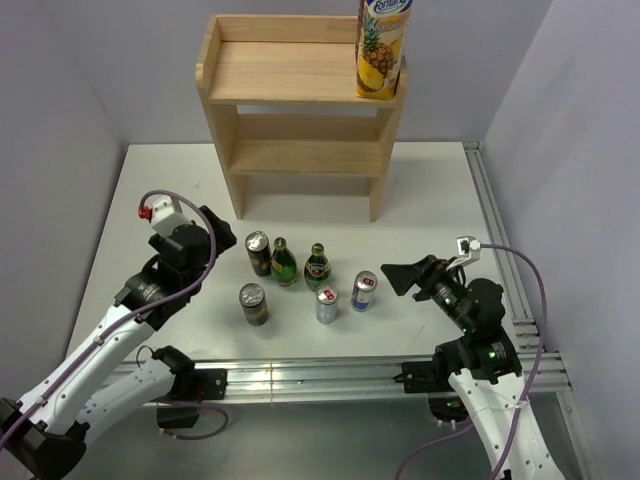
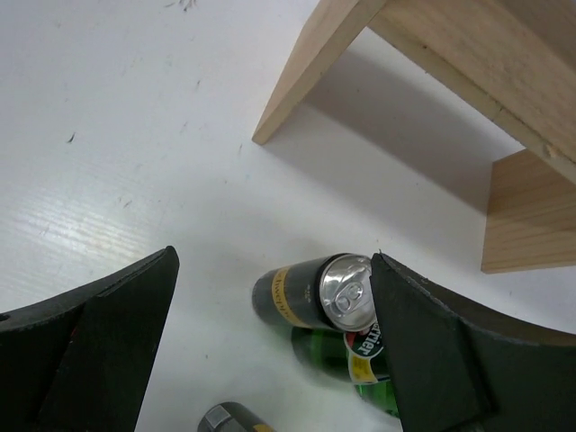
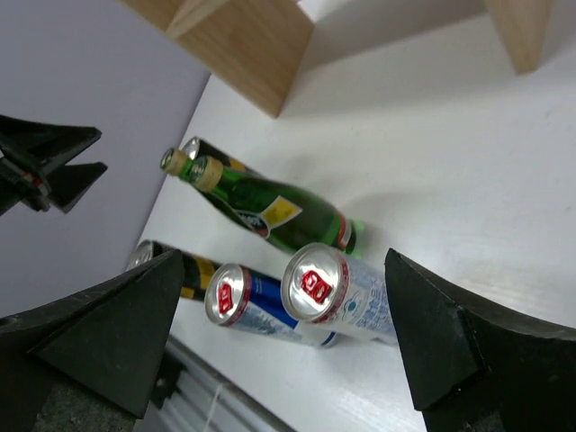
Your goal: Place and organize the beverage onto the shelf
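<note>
The light wooden shelf [image 1: 300, 75] stands at the back of the table, with a pineapple juice carton [image 1: 381, 48] upright on the right of its top board. Several drinks stand in front of it: two black cans [image 1: 258, 252] [image 1: 253, 303], two green bottles [image 1: 283, 262] [image 1: 317, 266] and two silver-blue cans [image 1: 327, 304] [image 1: 364, 291]. My left gripper [image 1: 224, 236] is open and empty, just left of the rear black can [image 2: 310, 292]. My right gripper [image 1: 400, 275] is open and empty, just right of the right silver-blue can [image 3: 337, 290].
The table is walled on the left, back and right. A metal rail [image 1: 300, 378] runs along its near edge and another [image 1: 495, 230] along its right side. The shelf's legs [image 2: 310, 72] stand close behind the drinks. The shelf's lower tier [image 1: 305, 155] holds nothing.
</note>
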You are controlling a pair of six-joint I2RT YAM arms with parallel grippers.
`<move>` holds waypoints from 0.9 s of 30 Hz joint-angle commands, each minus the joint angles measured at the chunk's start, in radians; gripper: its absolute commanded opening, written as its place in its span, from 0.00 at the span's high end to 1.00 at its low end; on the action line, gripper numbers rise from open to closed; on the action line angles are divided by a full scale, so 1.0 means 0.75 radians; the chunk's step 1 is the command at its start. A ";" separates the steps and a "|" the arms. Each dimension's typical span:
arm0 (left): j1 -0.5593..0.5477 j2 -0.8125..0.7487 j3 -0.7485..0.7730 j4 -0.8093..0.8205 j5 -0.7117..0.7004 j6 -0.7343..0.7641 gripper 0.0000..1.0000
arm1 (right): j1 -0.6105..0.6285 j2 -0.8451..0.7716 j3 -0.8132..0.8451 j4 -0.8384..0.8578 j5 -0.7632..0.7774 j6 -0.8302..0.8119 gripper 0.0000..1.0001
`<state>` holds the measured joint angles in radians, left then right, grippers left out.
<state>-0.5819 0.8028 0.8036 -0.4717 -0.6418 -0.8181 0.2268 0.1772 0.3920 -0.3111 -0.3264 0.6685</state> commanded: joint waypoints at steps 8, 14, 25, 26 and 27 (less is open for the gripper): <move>-0.124 -0.080 -0.057 -0.066 -0.165 -0.087 0.06 | 0.070 -0.009 -0.018 -0.139 -0.113 0.107 0.00; -0.159 -0.099 -0.088 -0.066 -0.191 -0.128 0.07 | 0.166 0.089 -0.077 -0.123 -0.105 0.113 0.00; -0.222 -0.091 -0.145 0.001 -0.224 -0.136 0.07 | 0.464 0.189 -0.265 0.063 0.212 0.191 0.00; -0.228 -0.091 -0.149 0.009 -0.224 -0.134 0.07 | 0.467 0.193 -0.297 0.081 0.228 0.195 0.00; -0.230 -0.087 -0.155 0.027 -0.220 -0.130 0.07 | 0.471 0.203 -0.308 0.108 0.273 0.199 0.00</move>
<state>-0.7433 0.7372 0.6987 -0.5053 -0.7841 -0.9085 0.5644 0.3180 0.1875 -0.3328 -0.2234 0.7940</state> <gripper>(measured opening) 0.937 0.997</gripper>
